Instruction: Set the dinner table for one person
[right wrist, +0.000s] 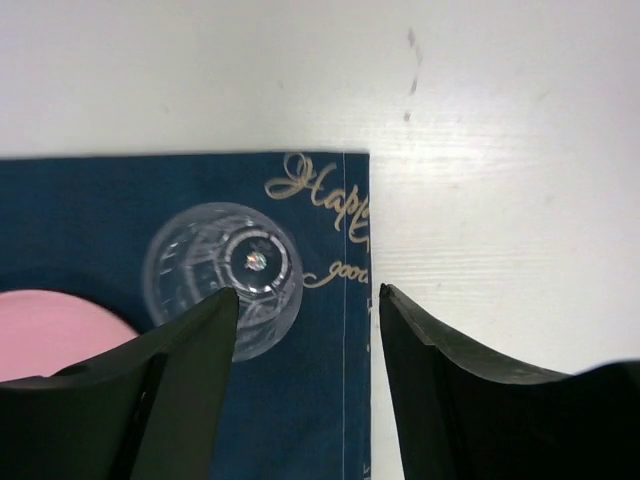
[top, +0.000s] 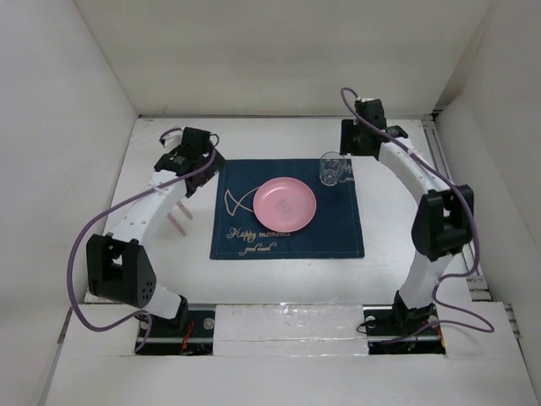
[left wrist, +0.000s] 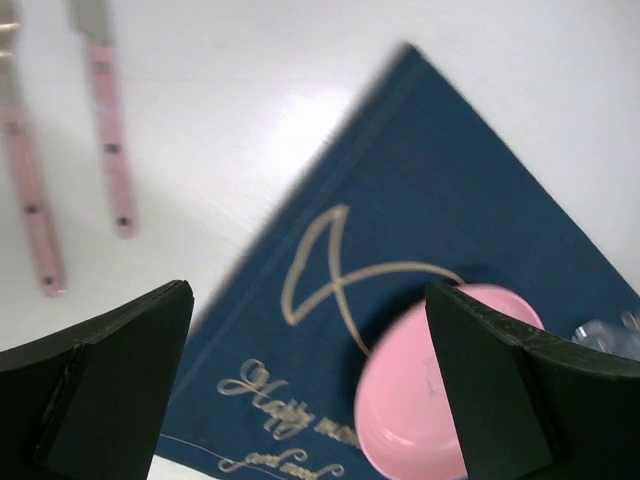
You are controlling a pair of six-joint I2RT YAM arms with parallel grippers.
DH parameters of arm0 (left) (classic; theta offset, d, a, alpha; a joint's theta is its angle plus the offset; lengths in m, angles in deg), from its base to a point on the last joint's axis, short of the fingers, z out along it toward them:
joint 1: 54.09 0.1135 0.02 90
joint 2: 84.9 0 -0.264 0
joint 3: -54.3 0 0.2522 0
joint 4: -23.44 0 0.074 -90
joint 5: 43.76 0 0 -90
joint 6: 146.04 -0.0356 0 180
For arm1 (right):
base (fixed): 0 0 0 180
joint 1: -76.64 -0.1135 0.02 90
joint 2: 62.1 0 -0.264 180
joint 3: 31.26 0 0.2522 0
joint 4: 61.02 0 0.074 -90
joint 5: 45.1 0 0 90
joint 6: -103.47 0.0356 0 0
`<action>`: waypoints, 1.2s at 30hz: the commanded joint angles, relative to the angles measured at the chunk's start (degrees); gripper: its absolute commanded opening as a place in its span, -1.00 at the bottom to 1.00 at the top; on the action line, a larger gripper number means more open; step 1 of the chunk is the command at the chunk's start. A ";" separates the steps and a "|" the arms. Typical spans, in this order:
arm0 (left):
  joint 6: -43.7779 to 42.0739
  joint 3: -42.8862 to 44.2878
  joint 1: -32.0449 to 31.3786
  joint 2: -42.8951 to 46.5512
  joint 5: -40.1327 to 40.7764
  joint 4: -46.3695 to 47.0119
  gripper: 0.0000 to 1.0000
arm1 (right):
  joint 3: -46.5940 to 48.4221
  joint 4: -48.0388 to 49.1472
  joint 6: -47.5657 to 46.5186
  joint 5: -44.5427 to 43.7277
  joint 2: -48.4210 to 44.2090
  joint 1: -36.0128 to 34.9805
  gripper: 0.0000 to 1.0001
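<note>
White arms (top: 144,207) arch inward, left tool (left wrist: 308,300) spread wide over placemat (left wrist: 420,190) edge, right tool (right wrist: 308,296) parted near glass (right wrist: 215,262).

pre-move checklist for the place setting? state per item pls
1. The plate lies on the mat, about mid-mat: ok.
2. The glass stands upright on the mat's far right corner: ok.
3. The right pincer is open, and the glass is not between its fingers: ok.
4. The left pincer is open and holds nothing: ok.
5. Cutlery placed at the setting: not ok. Two pink-handled pieces lie side by side on the bare table, left of the mat.
6. Which piece is which: cannot tell, the heads are cut off or blurred.
</note>
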 commanded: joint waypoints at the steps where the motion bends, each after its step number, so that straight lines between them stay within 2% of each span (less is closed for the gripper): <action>1: 3.48 -4.25 6.89 -0.80 -2.84 -1.86 0.98 | -4.82 3.75 -0.70 -2.57 -10.51 -3.10 0.29; 6: 2.34 -6.20 14.81 -6.50 -6.10 0.44 0.98 | -13.11 7.81 -0.70 -0.63 -17.56 -9.43 0.29; 12: 1.90 -2.94 16.93 -14.16 -4.25 -0.62 0.98 | -18.57 10.10 0.35 -0.02 -24.67 -17.16 0.29; 15: 1.89 -2.42 18.24 -16.97 -4.25 0.00 0.98 | -20.14 11.77 0.35 -0.02 -27.31 -19.72 0.29; 19: 1.89 -1.19 18.25 -20.75 -3.47 0.53 0.89 | -20.68 11.78 0.35 -0.02 -28.64 -20.87 0.29; 25: 2.42 -1.80 18.25 -22.60 -3.46 1.14 0.42 | -20.68 11.25 0.35 -1.07 -30.22 -21.49 0.29; 26: 2.42 -1.80 18.25 -22.60 -3.46 1.66 0.27 | -20.68 11.25 0.35 -1.85 -30.23 -21.49 0.29; 29: 2.42 -1.80 18.25 -24.19 -3.99 1.67 0.10 | -20.68 11.25 0.35 -1.86 -30.75 -21.49 0.29; 33: 1.37 -2.33 18.25 -26.38 -5.83 2.81 -0.41 | -20.68 10.72 0.35 -1.86 -32.15 -22.01 0.29; 34: 1.37 -2.85 18.25 -27.17 -5.83 3.59 -0.70 | -20.68 10.72 0.35 -1.86 -32.16 -22.01 0.29; 36: 0.84 -2.86 18.25 -27.70 -6.54 4.13 -0.99 | -20.16 10.20 0.35 -1.86 -33.30 -22.01 0.29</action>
